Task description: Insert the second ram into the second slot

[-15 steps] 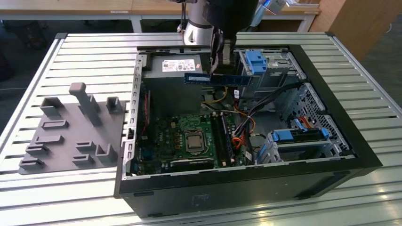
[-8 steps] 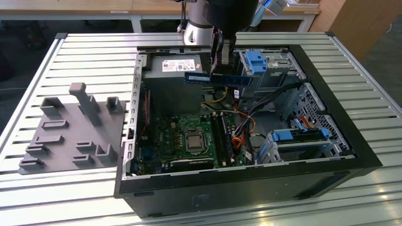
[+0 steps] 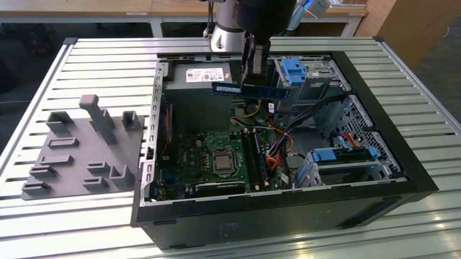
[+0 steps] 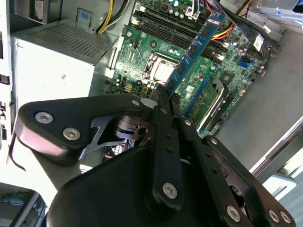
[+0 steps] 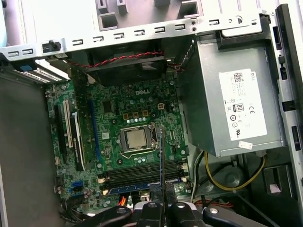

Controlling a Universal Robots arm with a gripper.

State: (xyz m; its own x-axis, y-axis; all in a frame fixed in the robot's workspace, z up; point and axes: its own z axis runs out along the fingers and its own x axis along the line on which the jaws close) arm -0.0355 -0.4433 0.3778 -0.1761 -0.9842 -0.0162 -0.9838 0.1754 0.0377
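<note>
In the exterior view the open computer case (image 3: 407,181) lies on its side on a slatted table (image 3: 94,59), and inside it are the motherboard (image 3: 189,156), a grey power supply (image 3: 198,89) beyond the motherboard, and light-blue drive-bay clips (image 3: 294,70) off to the exterior view's right of the motherboard; a grey fixture plate (image 3: 79,156) sits outside the case on the exterior view's left. Here the gripper (image 3: 253,85) hangs over the case with its fingers clamped on the second ram (image 3: 272,91), which is held level and well above the motherboard, near the power supply and seated in nothing. In the second wrist view the gripper (image 4: 165,93) pinches the second ram (image 4: 196,45) near its middle, the blue stick reaching out over the motherboard (image 4: 142,52) past the processor socket (image 4: 160,71), with the power supply (image 4: 57,61) beside the motherboard. In the first wrist view the second ram (image 5: 161,156) shows edge-on as a thin line rising from the closed gripper (image 5: 162,206), crossing the memory slots (image 5: 137,173) on the motherboard (image 5: 123,99) just beside the processor socket (image 5: 136,138), the power supply (image 5: 227,99) flanking the motherboard
</note>
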